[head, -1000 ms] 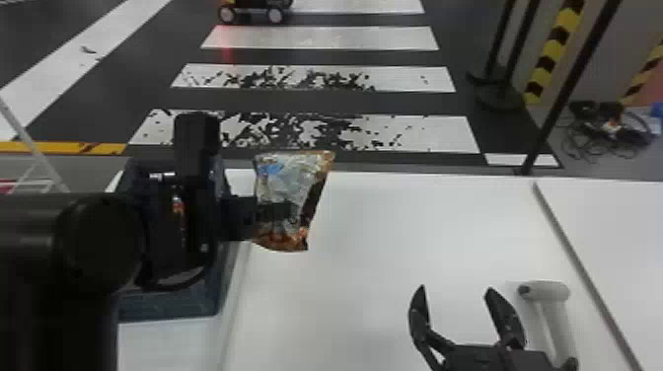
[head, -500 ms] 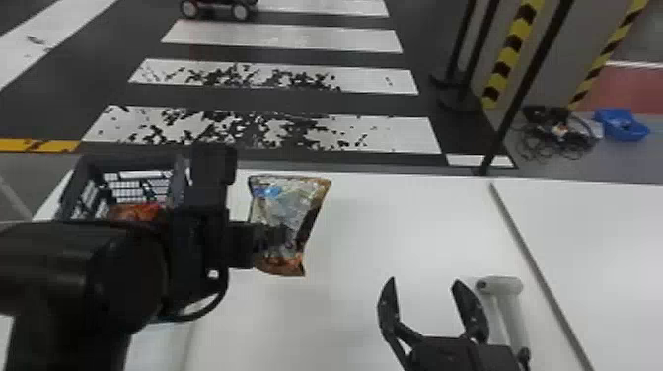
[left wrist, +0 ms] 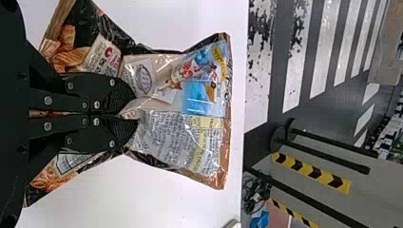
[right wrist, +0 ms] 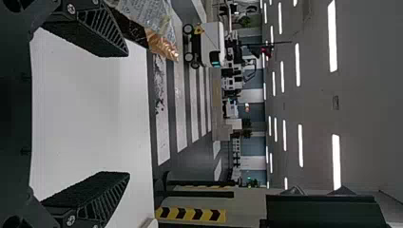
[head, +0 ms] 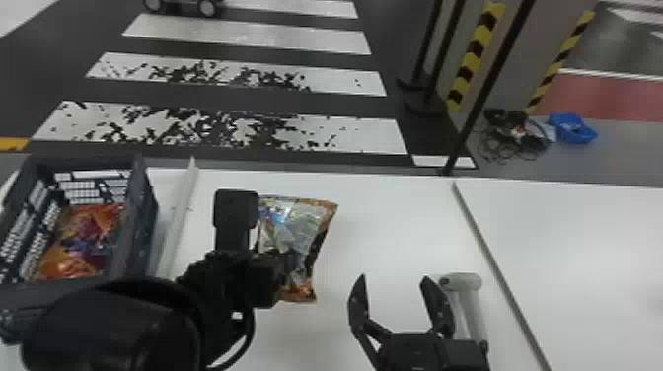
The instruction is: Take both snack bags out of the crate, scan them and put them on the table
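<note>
- We are holding one bag (head: 298, 222) in the left claw (left wrist: 137, 109), pinched tight across its middle, so that its ends are flaring out on either side.
- That bag is hanging over the counter (head: 399, 222), out of the crate (head: 139, 212) and to the right of it.
- The second bag (head: 91, 241) is lying inside the crate, so by our judgement we are only partway through, with the first bag out and its scan in hand.
- Our right claw (head: 395, 277) is standing wide with nothing between its tips, low over the counter and just beside what we are taking to be the scanner (head: 461, 282).
- The next move is probably calling for us to lay the held bag on the counter and let it go, most likely before gripping the scanner with the right claw.
- We are needing the bag's code turned to face it; we cannot tell where that code is sitting.
- The pinch is creasing the film, so we may be needing to present a flatter patch.
- After that, we are expecting to go back for the other bag.
</note>
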### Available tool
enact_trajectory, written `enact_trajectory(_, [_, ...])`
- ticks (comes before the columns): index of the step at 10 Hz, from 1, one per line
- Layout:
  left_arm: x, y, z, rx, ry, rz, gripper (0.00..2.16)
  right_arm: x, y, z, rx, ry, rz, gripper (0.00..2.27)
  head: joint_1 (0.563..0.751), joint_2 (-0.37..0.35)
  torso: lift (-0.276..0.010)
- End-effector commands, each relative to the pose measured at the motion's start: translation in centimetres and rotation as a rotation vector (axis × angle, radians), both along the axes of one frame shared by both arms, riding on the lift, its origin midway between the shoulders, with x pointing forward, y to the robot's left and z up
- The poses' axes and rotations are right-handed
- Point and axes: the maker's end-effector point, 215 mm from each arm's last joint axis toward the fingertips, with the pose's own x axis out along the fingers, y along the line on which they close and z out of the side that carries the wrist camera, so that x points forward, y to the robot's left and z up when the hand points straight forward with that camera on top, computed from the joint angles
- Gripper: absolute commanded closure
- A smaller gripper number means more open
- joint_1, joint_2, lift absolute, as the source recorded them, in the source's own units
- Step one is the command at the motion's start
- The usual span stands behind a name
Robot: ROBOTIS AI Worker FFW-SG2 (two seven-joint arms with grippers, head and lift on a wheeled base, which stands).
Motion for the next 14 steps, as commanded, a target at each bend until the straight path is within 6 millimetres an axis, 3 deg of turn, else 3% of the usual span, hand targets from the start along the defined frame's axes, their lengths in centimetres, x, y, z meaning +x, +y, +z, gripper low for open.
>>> enact_trajectory(1, [-1.5, -2.1, -1.8, -0.024, 0.028, -0.017, 2.14, 0.0, -0.1, 0.0, -0.001, 0.000, -0.002, 0.10, 0.695, -0.177, -0.093])
enact_trajectory(3, [-3.4, -3.1, -3.9, 0.011, 0.069, -0.021, 2.14, 0.1, -0.1, 0.0, 0.001, 0.000, -0.001, 0.10, 0.695, -0.215, -0.093])
enact_trajectory(5, [-3.5, -3.1, -4.3, 0.026, 0.068, 0.006, 2.08, 0.1, 0.0, 0.0, 0.002, -0.001, 0.000, 0.10, 0.695, -0.233, -0.093])
enact_trajectory(7, [-2.8, -2.7, -3.7, -0.005, 0.053, 0.067, 1.41, 0.1, 0.0, 0.0, 0.002, 0.001, 0.000, 0.10, 0.695, -0.232, -0.093])
enact_trajectory(8, [-2.5, -2.7, -3.4, -0.020, 0.044, 0.087, 0.60, 0.0, 0.1, 0.0, 0.003, 0.001, 0.002, 0.10, 0.695, -0.228, -0.093])
enact_trajectory(9, [-2.6, -2.8, -3.4, -0.024, 0.045, 0.085, 0.10, 0.0, 0.2, 0.0, 0.004, 0.001, 0.003, 0.10, 0.695, -0.225, -0.093])
enact_trajectory(12, [-2.7, -3.1, -3.4, -0.039, 0.054, 0.082, 0.07, 0.0, 0.3, -0.2, 0.005, 0.004, 0.004, 0.10, 0.695, -0.230, -0.093])
enact_trajectory(14, [-2.5, -2.9, -1.9, -0.051, 0.023, 0.087, 0.07, 0.0, 0.3, -0.1, 0.005, 0.003, 0.004, 0.10, 0.695, -0.230, -0.093])
